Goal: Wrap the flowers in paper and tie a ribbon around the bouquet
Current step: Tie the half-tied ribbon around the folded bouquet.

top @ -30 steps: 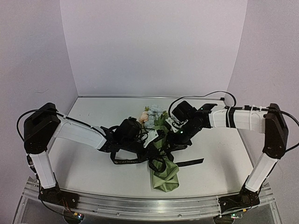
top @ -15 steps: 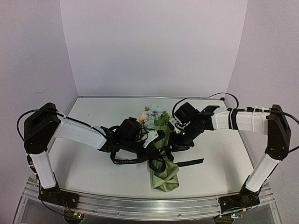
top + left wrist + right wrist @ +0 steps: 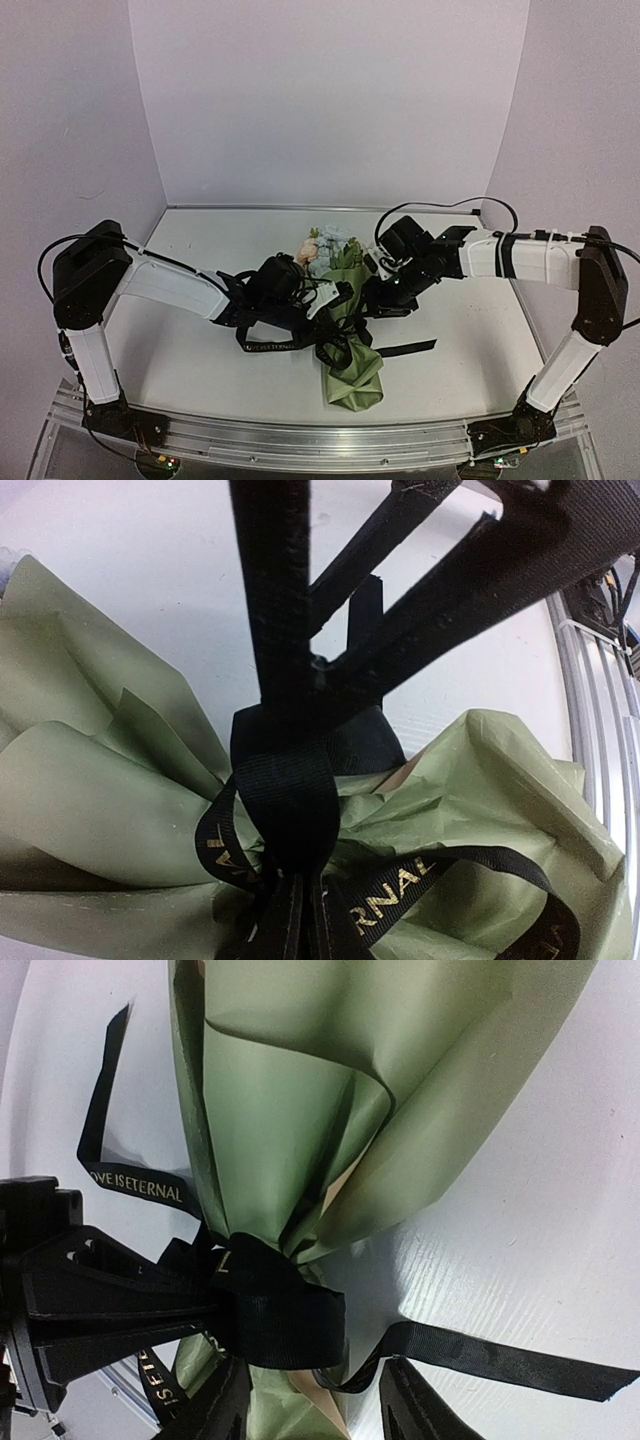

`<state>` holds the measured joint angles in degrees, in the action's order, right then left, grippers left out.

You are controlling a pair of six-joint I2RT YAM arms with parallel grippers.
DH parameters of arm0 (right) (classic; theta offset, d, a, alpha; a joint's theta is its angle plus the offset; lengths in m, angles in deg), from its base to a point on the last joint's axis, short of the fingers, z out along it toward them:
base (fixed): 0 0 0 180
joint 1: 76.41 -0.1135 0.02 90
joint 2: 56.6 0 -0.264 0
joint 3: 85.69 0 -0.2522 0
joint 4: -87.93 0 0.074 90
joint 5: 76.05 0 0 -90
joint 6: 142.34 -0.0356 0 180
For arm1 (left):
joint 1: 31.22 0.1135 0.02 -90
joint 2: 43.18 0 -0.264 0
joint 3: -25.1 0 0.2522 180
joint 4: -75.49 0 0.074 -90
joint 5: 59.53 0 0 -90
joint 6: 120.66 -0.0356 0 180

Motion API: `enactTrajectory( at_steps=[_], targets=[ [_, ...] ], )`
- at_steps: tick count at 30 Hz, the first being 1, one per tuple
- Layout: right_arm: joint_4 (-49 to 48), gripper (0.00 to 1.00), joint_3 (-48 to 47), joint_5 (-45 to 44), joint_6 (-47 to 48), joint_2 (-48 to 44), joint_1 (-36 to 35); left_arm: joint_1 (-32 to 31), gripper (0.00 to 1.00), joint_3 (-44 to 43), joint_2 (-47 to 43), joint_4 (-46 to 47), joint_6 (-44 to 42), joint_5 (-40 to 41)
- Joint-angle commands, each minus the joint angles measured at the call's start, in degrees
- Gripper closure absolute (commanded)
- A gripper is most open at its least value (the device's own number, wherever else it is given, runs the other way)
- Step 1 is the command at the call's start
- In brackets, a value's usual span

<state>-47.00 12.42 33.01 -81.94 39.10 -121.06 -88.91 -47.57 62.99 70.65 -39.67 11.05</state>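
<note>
Black ribbon point(image 3: 280, 1315) knotted round olive bouquet point(image 3: 290, 1090), left pincer point(image 3: 292, 920) clamped on ribbon, right pincer point(image 3: 315, 1390) parted, seemingly holding nothing.

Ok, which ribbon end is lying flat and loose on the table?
The ribbon tail running right from the bouquet, straight and flat. The lettered length on the left curls in a loop below the left tool.

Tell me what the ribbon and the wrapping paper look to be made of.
Ribbon: woven fabric, matte black, probably polyester or similar; a fine ribbed weave shows, and it carries pale printed lettering.
Paper: thin olive-green wrapping paper, smooth with a soft sheen; it holds sharp creases and folds, and a tan underside peeks out near the knot.
</note>
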Motion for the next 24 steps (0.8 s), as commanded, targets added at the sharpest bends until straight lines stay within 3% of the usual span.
enactTrajectory(
  at_steps=[1,10,17,24],
  targets=[
    [-1.5,0.54,-2.8,1.0,-1.3,2.0,0.2,0.2,0.94,-3.1,0.2,-0.5,-0.8,-0.7],
    [-1.8,0.60,-1.9,3.2,-1.7,3.5,0.2,0.2,0.94,-3.3,0.1,-0.6,-0.8,-0.7],
    [-1.8,0.85,-1.7,4.4,-1.9,4.2,0.1,0.2,0.92,-3.4,-0.3,-0.6,-0.4,0.2],
    [-2.2,0.98,-1.2,4.9,-1.8,3.9,0.2,0.2,0.87,-3.3,-0.9,-0.2,0.1,0.7]
  ],
)
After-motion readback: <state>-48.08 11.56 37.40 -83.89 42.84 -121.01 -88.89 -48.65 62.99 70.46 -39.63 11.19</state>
